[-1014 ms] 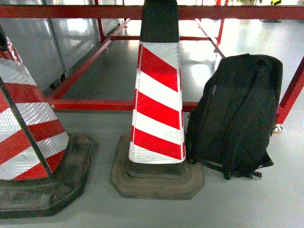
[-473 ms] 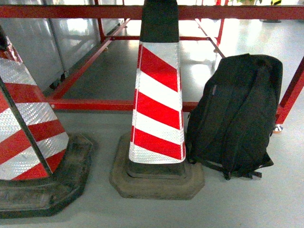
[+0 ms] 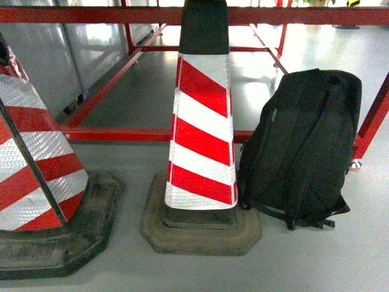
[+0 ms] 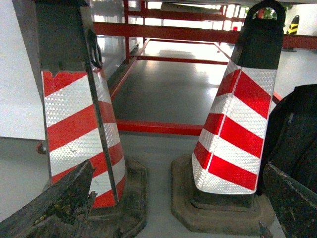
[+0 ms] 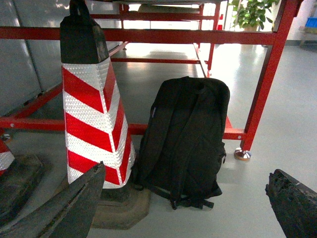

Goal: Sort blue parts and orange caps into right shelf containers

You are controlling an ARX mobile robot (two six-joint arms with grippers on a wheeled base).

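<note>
None of the blue parts, orange caps or shelf containers show in any view, so where they are cannot be told.

In the left wrist view, the left tool (image 4: 173,208) has its two dark, worn fingers spread wide apart with nothing between them; one finger (image 4: 54,203) is at 8 o'clock and the other at 4 o'clock. The right tool (image 5: 183,208) is the same in its own view: fingers far apart, holding nothing.

In the head view a red and white striped cone (image 3: 202,140) with a black top stands in the middle on the grey floor (image 3: 316,261). A black backpack (image 3: 304,146) stands at its 3 o'clock, just beside its base and leaning on a red metal frame (image 3: 121,132). A second striped cone (image 3: 36,164) stands at 9 o'clock, near the first. The red frame runs behind them all, toward 12 o'clock. A green plant (image 5: 250,12) shows far back in the right wrist view.
</note>
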